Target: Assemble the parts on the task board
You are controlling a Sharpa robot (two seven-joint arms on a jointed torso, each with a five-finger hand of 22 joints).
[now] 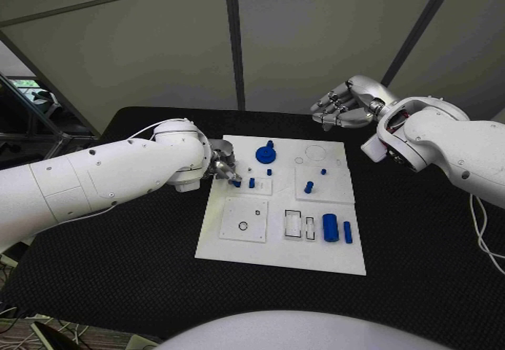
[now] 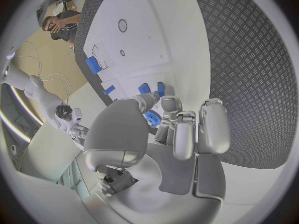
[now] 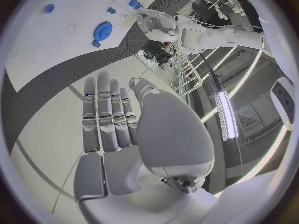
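Observation:
The white task board (image 1: 276, 248) lies in the middle of the black table. My left hand (image 1: 223, 168) is at the board's left edge and pinches a small blue part (image 2: 152, 118) between thumb and fingers, low over a small oblong plate (image 1: 256, 187). A blue gear (image 1: 266, 154) stands on the far part of the board, also seen as the gear (image 3: 102, 31). Small blue pegs (image 1: 309, 187) stand near the middle. A blue cylinder (image 1: 330, 227) and a thin blue bar (image 1: 347, 232) lie at the right. My right hand (image 1: 347, 102) hangs above the far right corner, fingers straight, holding nothing.
Empty cut-outs on the board include a round hole (image 1: 243, 226) in the near left plate, two rectangular slots (image 1: 293, 223) and a ring outline (image 1: 314, 153). Bare black table (image 1: 116, 262) surrounds the board.

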